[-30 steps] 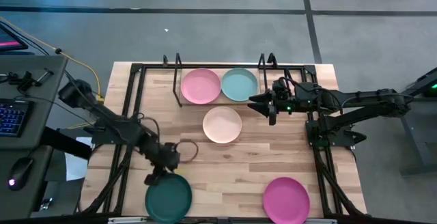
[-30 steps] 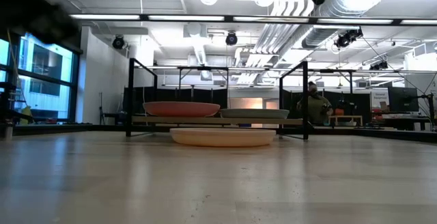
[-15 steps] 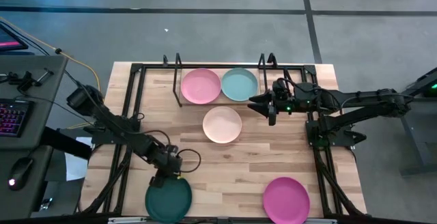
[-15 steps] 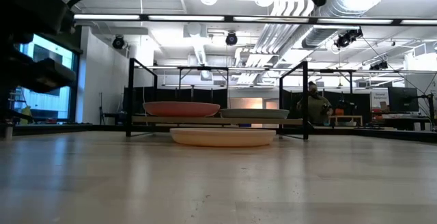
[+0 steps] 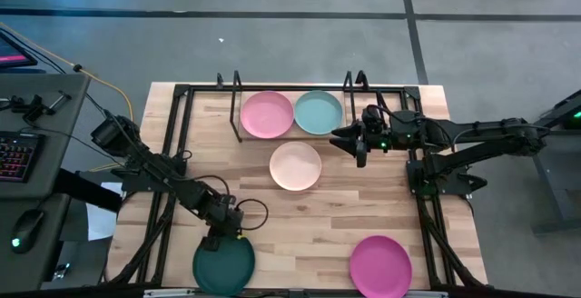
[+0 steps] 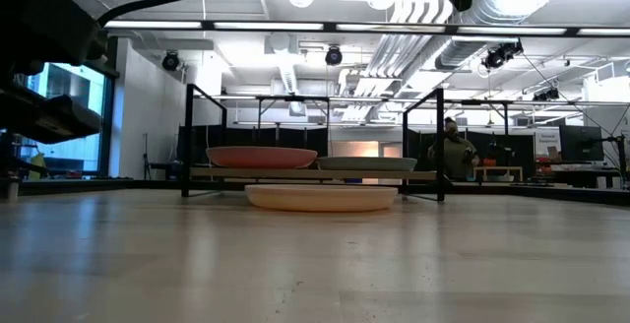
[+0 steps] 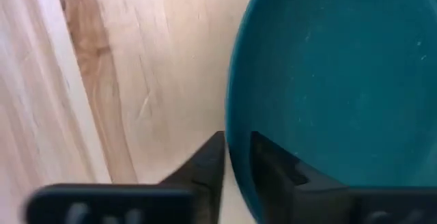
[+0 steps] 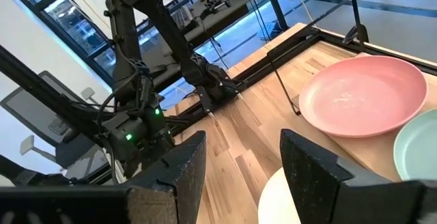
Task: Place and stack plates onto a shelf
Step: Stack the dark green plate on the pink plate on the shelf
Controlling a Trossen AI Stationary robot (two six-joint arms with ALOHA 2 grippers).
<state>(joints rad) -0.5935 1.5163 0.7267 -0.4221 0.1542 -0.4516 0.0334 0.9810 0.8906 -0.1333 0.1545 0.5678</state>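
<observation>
The dark green plate (image 5: 224, 267) lies flat at the table's near edge, left of the middle. My left gripper (image 5: 223, 233) is down at its far rim and shut on it; the left wrist view shows the gripper (image 7: 237, 161) astride that rim. The pink plate (image 5: 266, 114) and the pale teal plate (image 5: 318, 112) rest side by side on the shelf (image 5: 238, 98). The cream plate (image 5: 295, 165) sits on the table just in front of the shelf. The magenta plate (image 5: 380, 266) lies near the near edge, to the right. My right gripper (image 5: 349, 140) hovers open, right of the cream plate. My left gripper has the dark green plate by its far rim (image 7: 232, 125). One finger (image 7: 208, 164) stands outside the rim over the wood, and the other finger (image 7: 276, 173) is inside over the plate's hollow. It comes from above, slanting toward the near edge. The plate still lies flat on the table.
A larger black tubular frame (image 5: 182, 94) runs around the table's edges. Bare wood lies between the cream plate and the two near plates. A desk with a keyboard (image 5: 14, 157) stands left of the table. In the low view a person (image 6: 451, 151) shows far behind the shelf.
My left gripper has moved a little toward the table's near edge and down, onto the far rim of the dark green plate. The plates and my right arm have stayed where they were.
</observation>
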